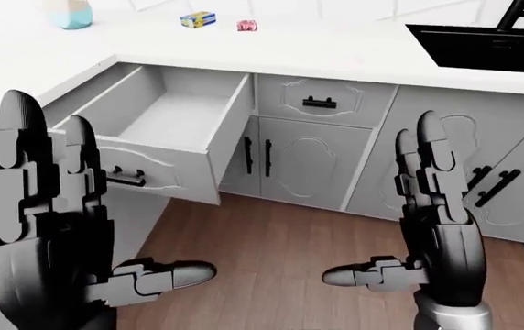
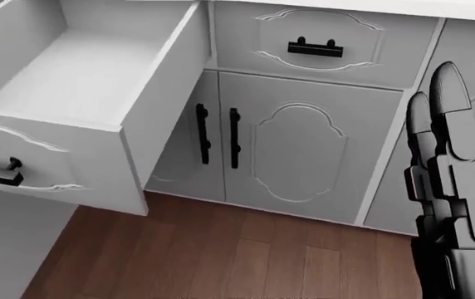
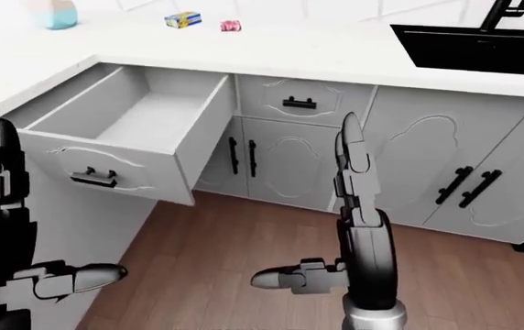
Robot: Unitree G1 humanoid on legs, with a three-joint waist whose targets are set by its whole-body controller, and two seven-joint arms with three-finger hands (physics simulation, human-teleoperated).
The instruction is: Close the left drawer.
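White cabinetry fills your views, and the left drawer (image 1: 166, 127) stands pulled far out from under the countertop (image 1: 271, 51), at the corner where the counter turns. Its inside is bare, and its front panel carries a black handle (image 3: 93, 177) facing the lower left of the eye views. Just to its right in the same row sits a shut drawer (image 1: 321, 102) with its own black handle, and below that a pair of cabinet doors (image 2: 258, 143) with two upright black pulls side by side.

Your left hand (image 1: 56, 234) is raised at the lower left of the left-eye view, fingers straight up and spread, thumb jutting to the right; it grips nothing. In that view it overlaps the drawer's front near the handle, but you cannot tell from these pictures whether it touches the panel. Your right hand (image 1: 436, 220) is held up the same way at lower right, fingers extended, thumb pointing left, empty, in front of the cabinet doors and well apart from the open drawer.

On the countertop near its far edge lie a small yellow-and-blue box (image 1: 197, 19) and a pink item (image 1: 247, 25), with a pale blue container (image 1: 68, 12) toward the far left corner. At the counter's right end a black sink (image 1: 486, 47) is set in, a black faucet (image 1: 521, 12) rising behind it. Wood flooring (image 2: 221, 255) runs beneath.
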